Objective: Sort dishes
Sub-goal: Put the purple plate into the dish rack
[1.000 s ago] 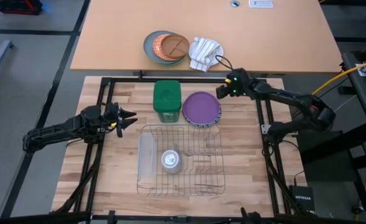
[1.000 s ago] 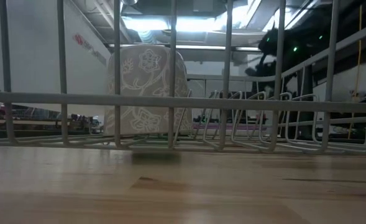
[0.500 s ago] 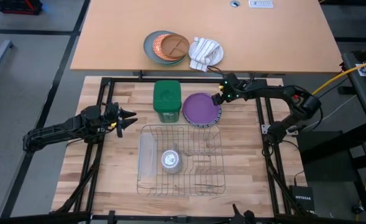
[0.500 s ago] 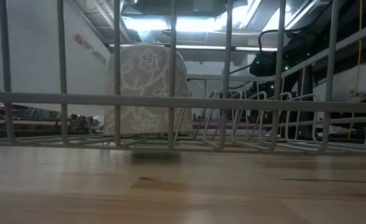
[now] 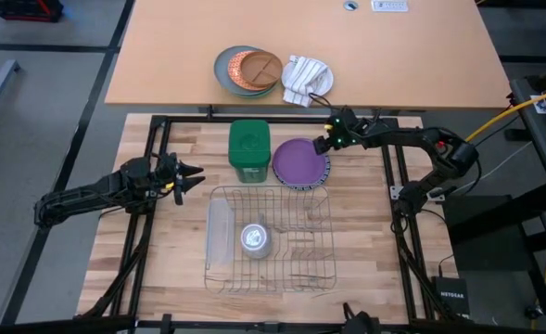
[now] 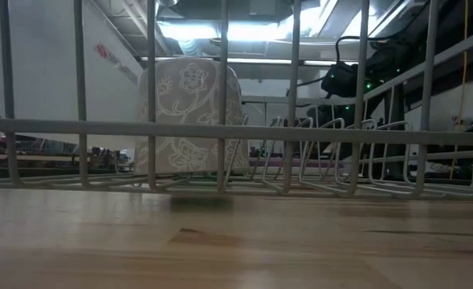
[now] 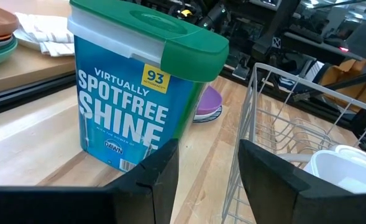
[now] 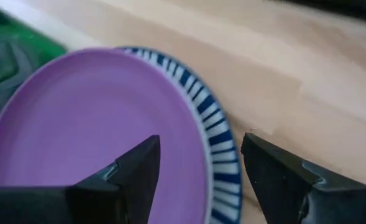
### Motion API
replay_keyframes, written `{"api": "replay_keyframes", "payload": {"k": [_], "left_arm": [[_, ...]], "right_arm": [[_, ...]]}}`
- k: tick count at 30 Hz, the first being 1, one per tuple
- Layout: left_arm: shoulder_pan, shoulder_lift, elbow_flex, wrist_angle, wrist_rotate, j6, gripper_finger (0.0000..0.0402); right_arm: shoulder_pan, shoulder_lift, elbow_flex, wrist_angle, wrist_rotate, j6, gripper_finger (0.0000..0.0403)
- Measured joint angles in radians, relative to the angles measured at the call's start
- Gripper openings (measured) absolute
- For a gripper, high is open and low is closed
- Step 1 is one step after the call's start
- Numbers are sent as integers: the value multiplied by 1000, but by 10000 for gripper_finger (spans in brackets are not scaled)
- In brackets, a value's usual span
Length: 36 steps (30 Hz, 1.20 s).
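Plates for sorting sit in a stack on the wooden table, between the green tub (image 5: 249,148) and the right gripper (image 5: 324,146): a purple plate (image 5: 299,160) on top, and under it a striped plate (image 8: 215,134) whose dark-barred rim shows along the right and front of the purple one. A third, plain white plate may lie below, but none of the views shows it, so only two can be counted. The stack is just behind the wire rack (image 5: 271,237), touching neither it nor the tub as far as can be told. The right gripper hangs at the stack's right edge, fingers apart, one over the purple plate and the other outside the striped rim, so the rim lies straight ahead between them; it grips nothing yet. Being round, the plates have no long axis; what matters is that the near rim faces the right arm, which is far the closer one. My guess is that the next move is a pinch on that rim. The left gripper (image 7: 200,168) waits well off at the table's left edge, fingers apart and empty, pointing at the tub. One tub, one rack, and one patterned cup (image 6: 189,116) standing inside the rack are on the table.
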Motion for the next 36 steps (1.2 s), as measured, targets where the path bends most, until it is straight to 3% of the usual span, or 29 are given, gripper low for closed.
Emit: {"api": "replay_keyframes", "payload": {"k": [7, 25, 36], "left_arm": [[0, 0, 0, -1, 0, 0, 155], [0, 0, 0, -14, 0, 0, 155], [0, 1, 0, -73, -1, 0, 155]], "right_arm": [[62, 0, 0, -71, 122, -50, 232], [92, 43, 0, -73, 155, -50, 229], [92, 46, 0, -67, 185, -49, 116]]}}
